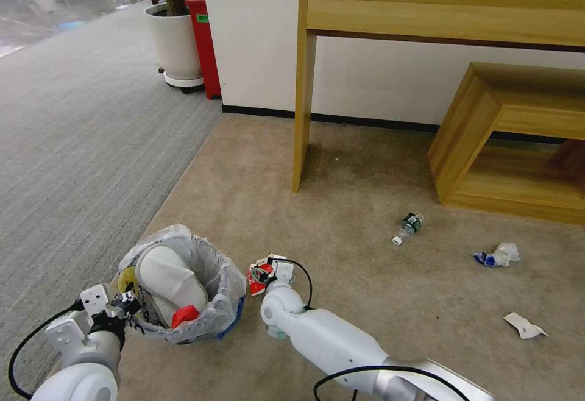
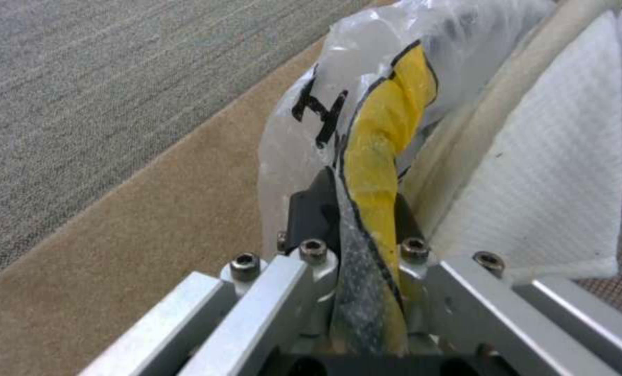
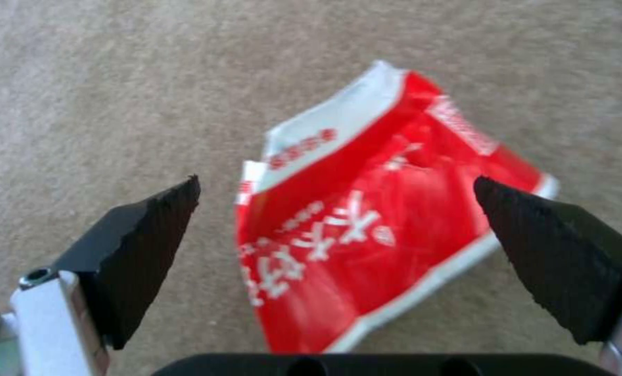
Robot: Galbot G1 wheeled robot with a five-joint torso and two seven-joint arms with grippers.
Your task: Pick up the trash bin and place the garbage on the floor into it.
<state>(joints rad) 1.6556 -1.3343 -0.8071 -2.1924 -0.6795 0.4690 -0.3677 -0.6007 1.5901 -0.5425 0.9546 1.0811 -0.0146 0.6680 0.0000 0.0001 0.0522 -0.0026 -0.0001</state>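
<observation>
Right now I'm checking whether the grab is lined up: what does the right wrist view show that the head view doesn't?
Right wrist view alone: the right gripper open, its fingers on either side of the red wrapper, apart from it, and white print on the wrapper.

Head view alone: the left gripper gripping the rim of the trash bin, a white slipper inside the bin, plus a small bottle and crumpled paper farther off on the floor.

Both: the red wrapper lying on the beige floor at the right gripper.
</observation>
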